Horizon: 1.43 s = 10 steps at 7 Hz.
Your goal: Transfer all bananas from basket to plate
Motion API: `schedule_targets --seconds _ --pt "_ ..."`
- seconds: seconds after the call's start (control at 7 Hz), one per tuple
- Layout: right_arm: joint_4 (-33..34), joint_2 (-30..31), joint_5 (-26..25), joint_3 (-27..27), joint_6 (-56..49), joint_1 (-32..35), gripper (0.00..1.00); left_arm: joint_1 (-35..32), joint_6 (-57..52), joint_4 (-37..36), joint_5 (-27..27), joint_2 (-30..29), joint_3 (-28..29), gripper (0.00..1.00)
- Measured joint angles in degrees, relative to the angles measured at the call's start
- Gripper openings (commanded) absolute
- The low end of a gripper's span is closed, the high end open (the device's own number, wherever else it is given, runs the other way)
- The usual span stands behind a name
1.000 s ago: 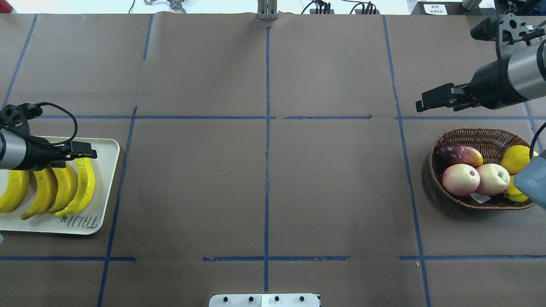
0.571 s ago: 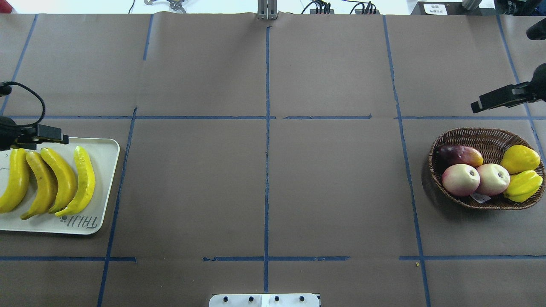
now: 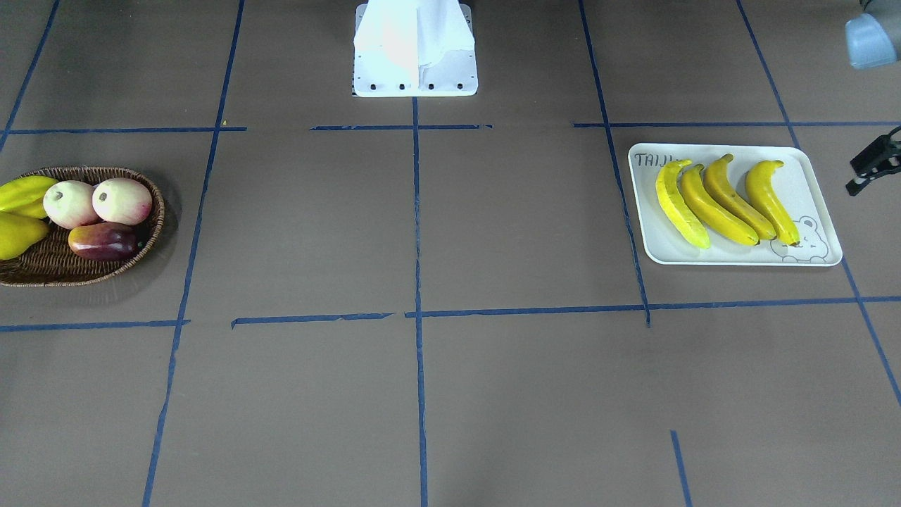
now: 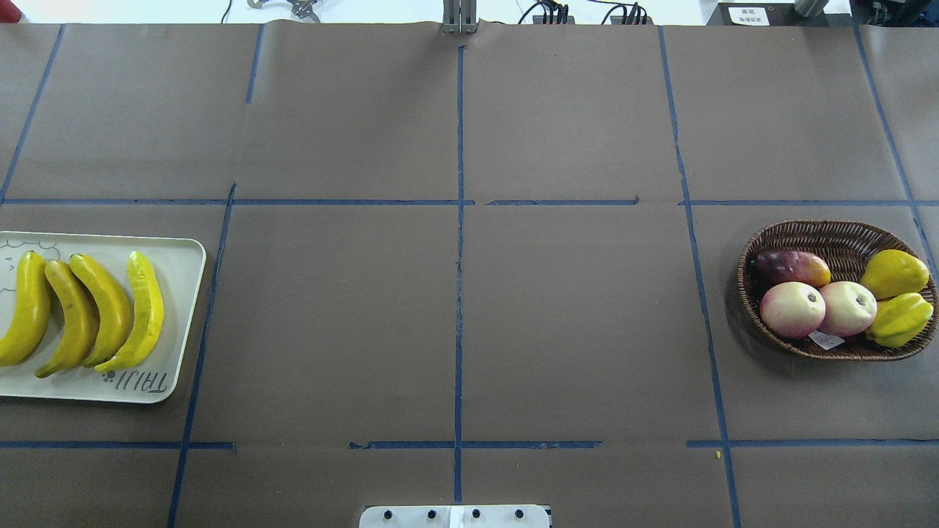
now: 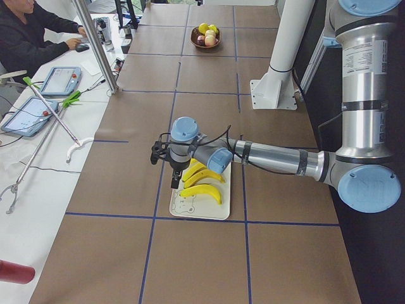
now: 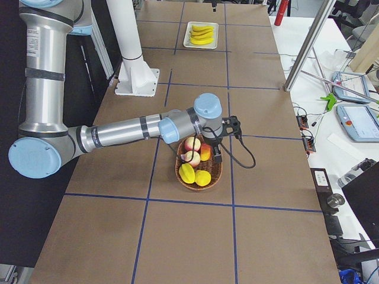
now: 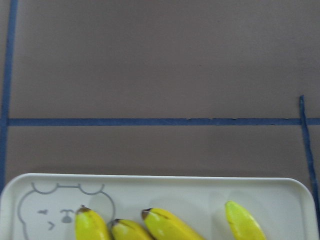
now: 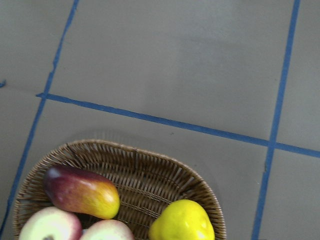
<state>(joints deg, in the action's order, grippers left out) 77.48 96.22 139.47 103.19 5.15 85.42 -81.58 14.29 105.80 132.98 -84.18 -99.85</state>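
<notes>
Four bananas (image 4: 81,312) lie side by side on the plate (image 4: 180,253), left edge of the overhead frame. The basket (image 4: 821,235), far right, holds only other fruit (image 4: 792,308). Watch the left gripper (image 3: 864,172) beside the plate: a low retreat could nudge it. Its fingers are spread open; you cannot tell the right gripper's (image 6: 217,152) finger spread.

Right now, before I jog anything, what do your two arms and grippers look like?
Both the left arm and right arm are silver tubes with pale blue joint caps and black bands. The left gripper and right gripper are black, each with a looping black cable.
</notes>
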Motion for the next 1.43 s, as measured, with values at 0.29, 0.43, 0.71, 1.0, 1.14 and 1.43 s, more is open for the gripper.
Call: schedule_targets --seconds 0.29,0.43,0.71,1.0,1.14,1.43 --pt "-0.08 0.18 -0.15 -2.08 -2.03 1.85 1.00 -6.23 -11.40 -4.75 3.03 0.12 5.40 1.00" --pt "0.15 0.28 -0.20 -2.36 -2.13 2.00 1.00 -6.97 -13.01 -5.30 3.35 0.16 7.01 1.00" --pt "2.51 -0.63 0.00 -3.85 -2.10 2.02 1.00 -8.32 -13.68 -8.57 4.01 -0.25 7.41 1.00" --pt "9.70 -2.98 0.21 -4.33 -2.13 2.48 1.00 -9.30 -13.82 -13.02 5.34 -0.70 6.73 1.00" --pt "11.93 -3.47 0.68 -4.31 -2.15 2.97 1.00 -9.42 -13.84 -13.38 5.58 -0.37 6.43 1.00" --pt "15.20 -3.51 2.03 -3.12 -2.16 3.90 1.00 -9.47 -13.85 -13.36 5.66 0.01 6.23 1.00"
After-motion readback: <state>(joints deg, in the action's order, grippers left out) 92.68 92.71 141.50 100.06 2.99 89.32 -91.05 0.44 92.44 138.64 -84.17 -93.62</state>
